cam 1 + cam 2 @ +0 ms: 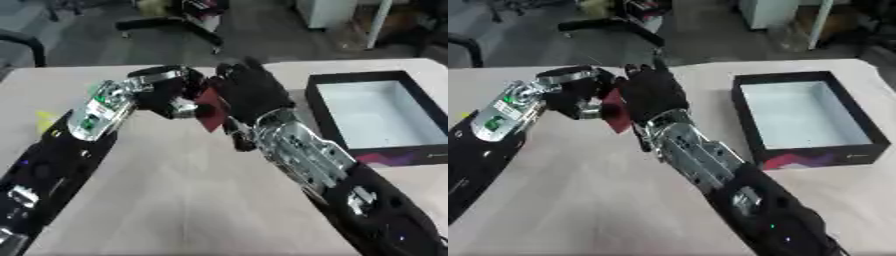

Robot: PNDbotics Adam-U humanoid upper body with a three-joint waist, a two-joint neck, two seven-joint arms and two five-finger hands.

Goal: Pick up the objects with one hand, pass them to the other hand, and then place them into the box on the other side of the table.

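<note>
Both hands meet above the middle of the table. A dark red flat object [210, 112] hangs between them. My left hand [168, 94] comes in from the left with its fingers curled round the object's left side. From the lower right, my right hand [252, 91] shows its black back, fingers straight and pointing up, palm against the object's right side. The black box [824, 156] with a white inside stands at the table's right side and holds nothing that I can see.
A small yellow thing [45, 121] lies at the table's left edge, partly behind my left forearm. Beyond the far edge the floor holds an office chair base [171, 25] and white furniture [325, 11].
</note>
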